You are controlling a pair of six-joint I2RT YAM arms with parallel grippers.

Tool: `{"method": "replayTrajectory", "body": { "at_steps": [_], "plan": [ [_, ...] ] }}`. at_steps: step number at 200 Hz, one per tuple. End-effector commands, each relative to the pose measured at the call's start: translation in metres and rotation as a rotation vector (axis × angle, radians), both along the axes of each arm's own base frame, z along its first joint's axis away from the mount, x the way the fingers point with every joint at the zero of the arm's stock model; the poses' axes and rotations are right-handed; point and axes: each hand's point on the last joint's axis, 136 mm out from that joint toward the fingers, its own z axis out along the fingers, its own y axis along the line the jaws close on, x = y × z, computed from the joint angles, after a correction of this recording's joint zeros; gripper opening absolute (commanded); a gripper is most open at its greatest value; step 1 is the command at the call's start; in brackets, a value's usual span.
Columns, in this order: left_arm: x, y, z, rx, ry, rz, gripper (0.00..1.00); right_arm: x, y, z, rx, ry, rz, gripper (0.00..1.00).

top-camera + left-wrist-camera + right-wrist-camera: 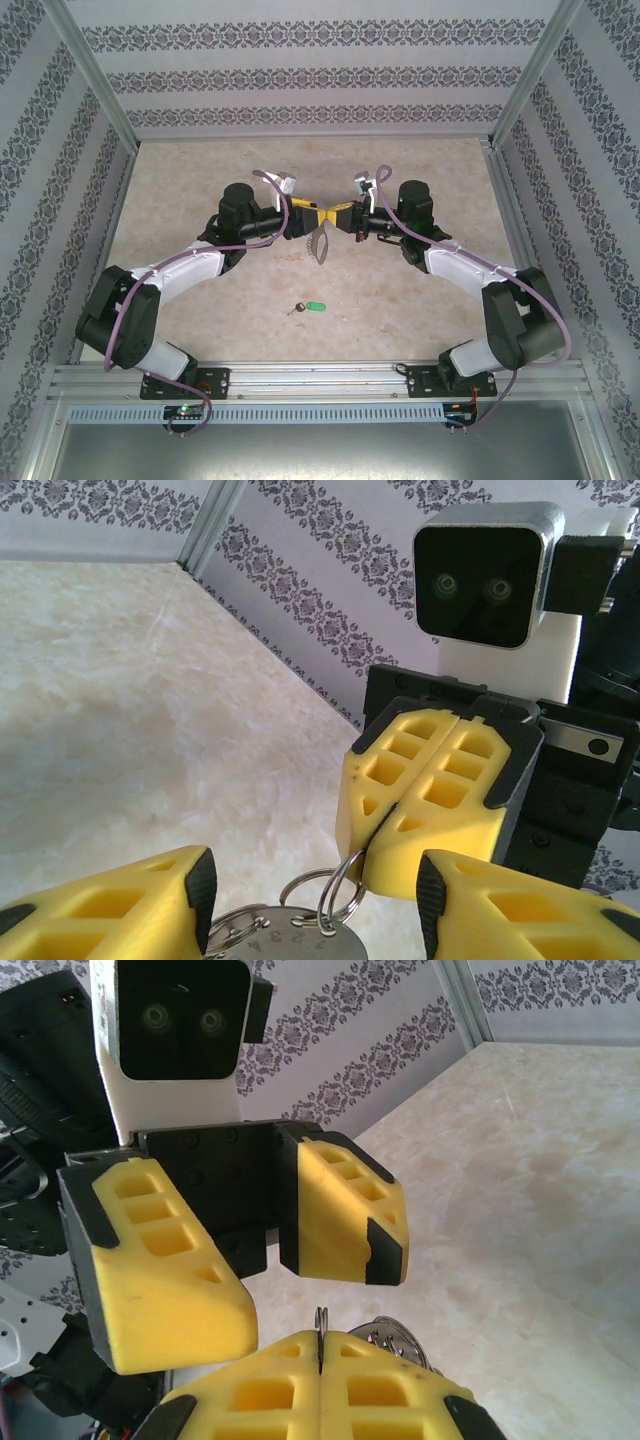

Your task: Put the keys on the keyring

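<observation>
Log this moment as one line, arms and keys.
left jaws: open at keyring | right jaws: shut on keyring, above table | keys: on table, untouched | keys not yet on keyring

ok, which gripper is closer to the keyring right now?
Right. The right gripper is shut on the keyring, pinching its wire above the table. The left gripper is open, with a finger on each side of the ring and no clear contact.

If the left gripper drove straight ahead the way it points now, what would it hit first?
Probably the right gripper, its yellow fingers shut on the dark grey metal keyring just ahead; exact gap unclear.
</observation>
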Motion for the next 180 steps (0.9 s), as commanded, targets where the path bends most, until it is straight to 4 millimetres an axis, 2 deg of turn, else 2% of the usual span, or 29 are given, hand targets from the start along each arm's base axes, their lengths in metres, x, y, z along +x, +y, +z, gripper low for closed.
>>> {"method": "replayTrajectory", "body": {
  "at_steps": [1,54,132,180],
  "plan": [
    [-0.008,-0.005,0.013,-0.031,-0.057,-0.063,0.54,-0.011,0.001,0.02,0.038,-0.071,0.041,0.0],
    [-0.016,-0.01,0.022,-0.077,-0.074,-0.124,0.46,-0.012,0.0,0.023,0.045,-0.072,0.048,0.0],
    [-0.026,-0.01,0.016,-0.089,-0.075,-0.168,0.39,-0.009,-0.001,0.024,0.047,-0.072,0.035,0.0],
    [-0.025,-0.004,0.017,-0.104,-0.083,-0.153,0.35,-0.006,-0.002,0.022,0.046,-0.065,0.03,0.0]
  ]
}}
